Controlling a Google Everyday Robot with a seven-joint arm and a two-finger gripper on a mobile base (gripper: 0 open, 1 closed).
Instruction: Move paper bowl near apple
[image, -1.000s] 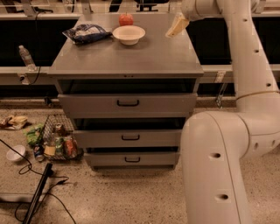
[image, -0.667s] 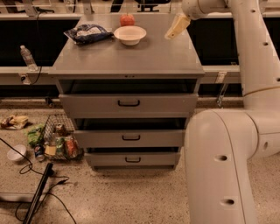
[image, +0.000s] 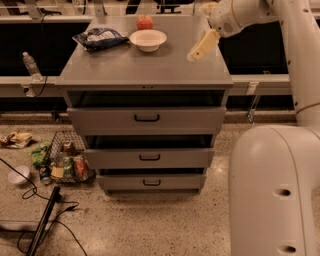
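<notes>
The cream-white paper bowl (image: 148, 39) sits on the grey cabinet top (image: 145, 65), toward its back. The red-orange apple (image: 145, 22) stands just behind the bowl, close to its rim. My gripper (image: 201, 46) hangs over the right part of the cabinet top, to the right of the bowl and apart from it. Its cream fingers point down and to the left. Nothing is in it.
A blue-and-white chip bag (image: 98, 37) lies left of the bowl. The cabinet's three drawers stand slightly open. A water bottle (image: 31, 65) stands on the left ledge. On the floor lie a wire basket of cans (image: 67, 160), a small white bowl (image: 18, 175) and cables.
The view has not moved. The gripper has come lower and stands nearer the cabinet top. The bowl and apple have not moved.
</notes>
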